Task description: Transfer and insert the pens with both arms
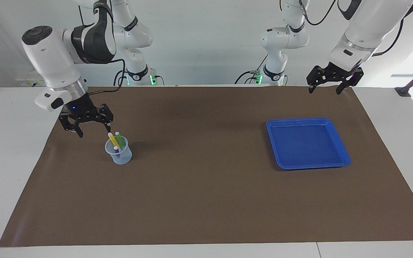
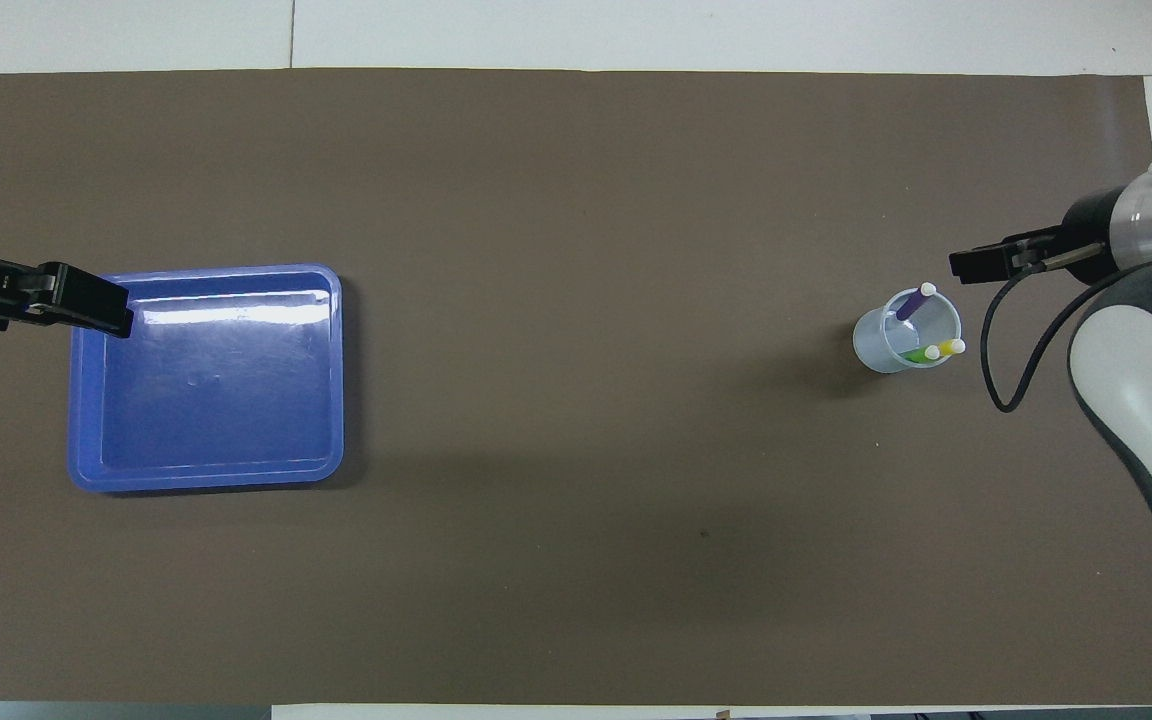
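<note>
A pale blue cup (image 1: pixel 119 154) (image 2: pixel 898 340) stands on the brown mat toward the right arm's end of the table. In it lean three pens: yellow (image 1: pixel 112 138) (image 2: pixel 946 348), green (image 1: pixel 119 139) (image 2: pixel 919 355) and purple (image 1: pixel 116 149) (image 2: pixel 911 303). My right gripper (image 1: pixel 91 129) (image 2: pixel 981 265) hangs open and empty above the mat, just beside the cup and clear of the pens. My left gripper (image 1: pixel 323 89) (image 2: pixel 101 310) waits open and empty, raised over the tray's rim at the left arm's end.
A blue tray (image 1: pixel 343 148) (image 2: pixel 336 380) with nothing in it lies on the mat toward the left arm's end. Two smaller white arms (image 1: pixel 136 68) (image 1: pixel 278 53) with green-lit bases stand at the robots' edge of the table.
</note>
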Controlling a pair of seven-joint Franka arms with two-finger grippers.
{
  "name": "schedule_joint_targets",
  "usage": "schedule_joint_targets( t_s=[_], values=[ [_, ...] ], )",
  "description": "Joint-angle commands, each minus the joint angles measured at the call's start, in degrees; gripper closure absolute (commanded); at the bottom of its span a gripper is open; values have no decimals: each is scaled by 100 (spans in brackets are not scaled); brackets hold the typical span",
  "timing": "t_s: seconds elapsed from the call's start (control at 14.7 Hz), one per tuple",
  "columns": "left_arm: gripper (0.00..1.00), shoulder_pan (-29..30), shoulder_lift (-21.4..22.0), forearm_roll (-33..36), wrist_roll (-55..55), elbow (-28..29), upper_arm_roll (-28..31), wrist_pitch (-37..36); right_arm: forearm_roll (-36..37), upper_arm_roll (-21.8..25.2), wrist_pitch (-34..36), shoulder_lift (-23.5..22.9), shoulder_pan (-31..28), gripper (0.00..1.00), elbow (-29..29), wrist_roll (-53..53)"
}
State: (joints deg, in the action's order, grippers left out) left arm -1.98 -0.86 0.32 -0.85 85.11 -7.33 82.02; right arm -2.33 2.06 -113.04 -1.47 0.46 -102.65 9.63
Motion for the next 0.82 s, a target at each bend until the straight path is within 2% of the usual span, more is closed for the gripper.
schedule_joint_targets(
  t_s=[0.0,0.34,0.75],
  values=[
    [0,-65,103,-58,102,58,109,-55,417,-48,894,-64,42,0,762,-1039],
    [0,13,129,-102,67,93,100,-64,444,-31,1801,-55,42,0,1326,-1621],
    [0,75,121,-111,58,93,74,-46,426,-75,2040,15,51,0,1301,-2008]
  ],
)
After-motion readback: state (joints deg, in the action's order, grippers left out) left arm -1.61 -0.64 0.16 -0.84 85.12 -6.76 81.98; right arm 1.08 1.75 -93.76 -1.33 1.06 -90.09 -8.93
